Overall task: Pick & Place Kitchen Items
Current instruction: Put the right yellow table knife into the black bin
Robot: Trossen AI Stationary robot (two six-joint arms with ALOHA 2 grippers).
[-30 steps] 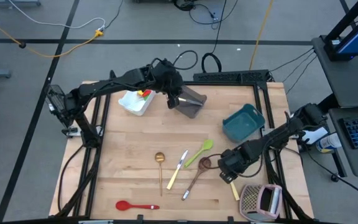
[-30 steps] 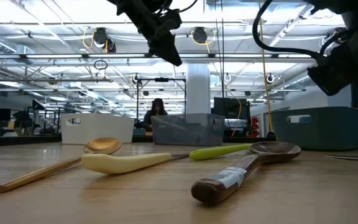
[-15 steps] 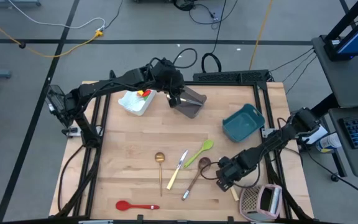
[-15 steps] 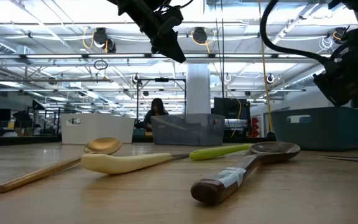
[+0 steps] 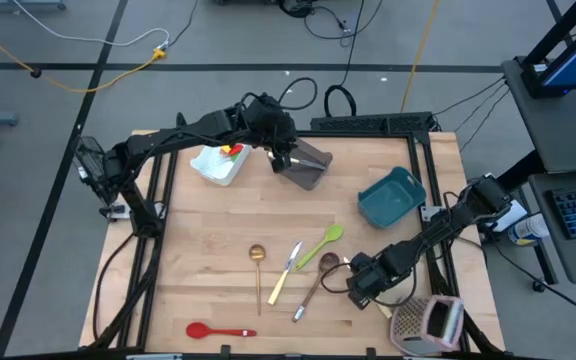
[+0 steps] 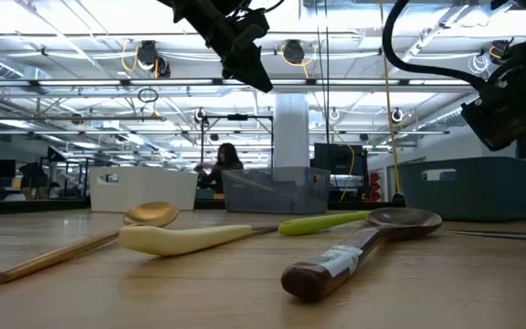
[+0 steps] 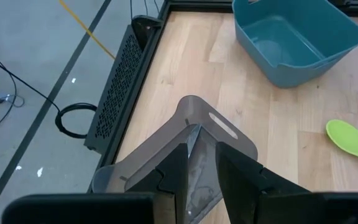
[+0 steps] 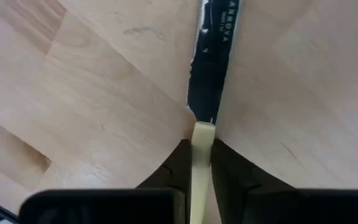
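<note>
A knife with a cream handle and a dark blade [image 8: 209, 74] lies on the wooden table near the front right. My right gripper [image 5: 361, 285] stands over it, shut on its handle. On the table to its left lie a brown spoon [image 5: 315, 285], a lime spoon [image 5: 323, 245], a second cream-handled knife [image 5: 285, 272], a gold ladle [image 5: 257, 262] and a red spoon [image 5: 218, 331]. My left gripper [image 7: 201, 155] hangs above the grey tub [image 5: 306, 165] at the back. Its fingers stand a little apart with nothing between them. My right gripper pinches the knife's cream handle [image 8: 202, 134] between its two fingers, close to where the handle meets the blade. The fingers come steeply from above and lie across the knife. The blade lies flat on the table, pointing away from the fingers.
A white tub [image 5: 216, 165] with red and yellow items stands at the back left, and a teal tub [image 5: 391, 195] at the right. A perforated grater [image 5: 428, 322] lies at the front right corner, close to my right gripper. Bare wood shows at the front left.
My right gripper has come down and gone toward the table's near edge, ending over the knife beside the grater.
</note>
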